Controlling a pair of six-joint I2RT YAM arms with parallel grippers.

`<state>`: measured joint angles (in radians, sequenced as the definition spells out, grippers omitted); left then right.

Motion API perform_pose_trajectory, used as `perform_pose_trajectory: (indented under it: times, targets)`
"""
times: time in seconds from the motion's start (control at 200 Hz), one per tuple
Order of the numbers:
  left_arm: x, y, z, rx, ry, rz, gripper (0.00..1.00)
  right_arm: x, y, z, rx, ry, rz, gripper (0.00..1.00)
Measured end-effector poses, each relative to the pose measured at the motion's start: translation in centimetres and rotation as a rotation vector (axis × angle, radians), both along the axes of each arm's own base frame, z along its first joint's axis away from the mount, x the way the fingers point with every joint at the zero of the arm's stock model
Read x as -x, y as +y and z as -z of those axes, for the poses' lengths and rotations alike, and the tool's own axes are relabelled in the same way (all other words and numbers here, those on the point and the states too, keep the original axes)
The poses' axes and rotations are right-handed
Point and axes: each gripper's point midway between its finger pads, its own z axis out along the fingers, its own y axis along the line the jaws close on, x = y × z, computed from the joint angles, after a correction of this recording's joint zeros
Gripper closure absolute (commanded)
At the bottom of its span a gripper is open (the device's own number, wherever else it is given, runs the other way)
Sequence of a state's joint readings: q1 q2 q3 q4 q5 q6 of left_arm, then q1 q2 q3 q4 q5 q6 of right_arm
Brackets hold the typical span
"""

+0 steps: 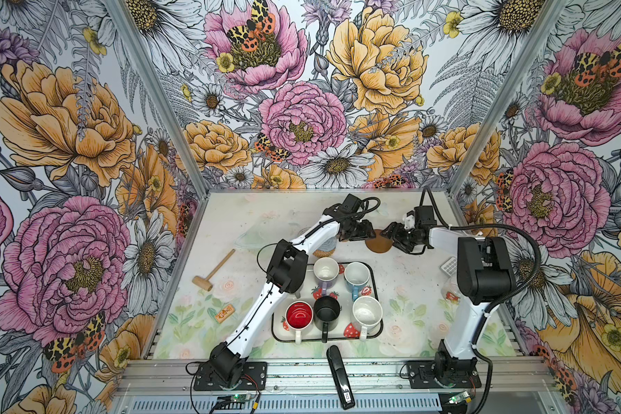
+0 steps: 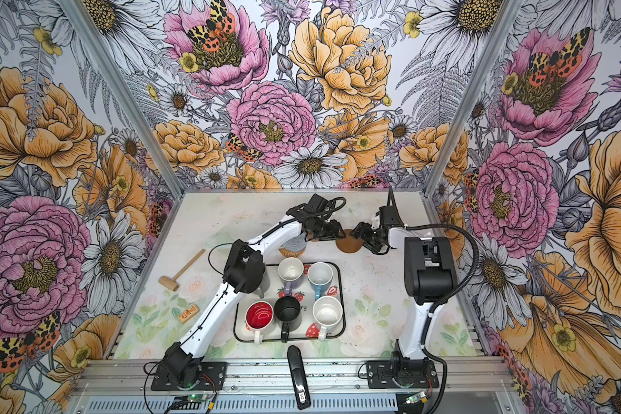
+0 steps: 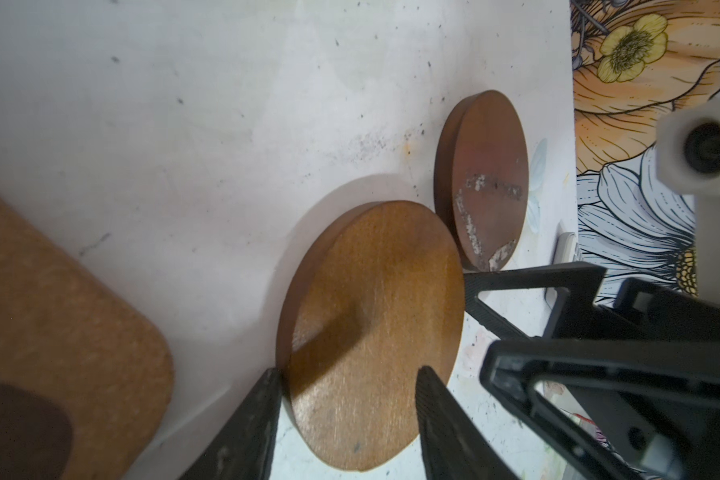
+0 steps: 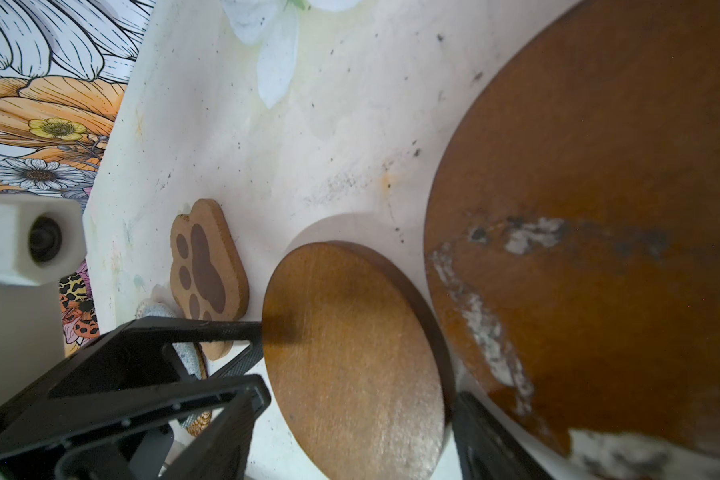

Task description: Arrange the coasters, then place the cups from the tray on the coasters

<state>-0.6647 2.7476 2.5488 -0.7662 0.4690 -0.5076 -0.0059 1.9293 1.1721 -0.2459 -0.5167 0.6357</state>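
Left fingers (image 3: 346, 415) stand part open at a brown disc coaster (image 3: 375, 332) flat on the desk (image 3: 184, 124); right fingers (image 4: 358, 399) stand apart around it.

Tight squeeze up at the far middle of the table (image 1: 230, 222): you've got the left gripper (image 1: 368, 234) and right gripper (image 1: 388, 234) nose to nose over the brown discs (image 1: 379, 245), hardly any gap between them. Behind the left one, the paw coaster (image 4: 208, 270) and the crocheted mat on the rattan (image 2: 293, 247) crowd that side. The tray (image 1: 375, 286) of mugs blocks the near centre. Far left corner lies bare, and the mallet (image 1: 214, 270) sits well apart.
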Motion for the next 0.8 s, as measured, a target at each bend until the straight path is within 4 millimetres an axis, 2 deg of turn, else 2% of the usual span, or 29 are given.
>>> perform_pose_trajectory:
  times: [0.46,0.545,0.801]
  targets:
    - [-0.1,0.0,0.0,0.004,-0.013,-0.006,0.45,1.7,0.0,-1.2,0.001,-0.012,-0.001,0.23]
    - [0.2,0.6,0.1,-0.015,-0.009,-0.016,0.45,2.3,-0.1,-1.2,0.003,-0.011,-0.004,0.26]
    - [1.1,2.5,0.0,-0.089,0.0,-0.048,0.44,4.4,0.1,-0.8,0.0,0.008,-0.018,0.44]
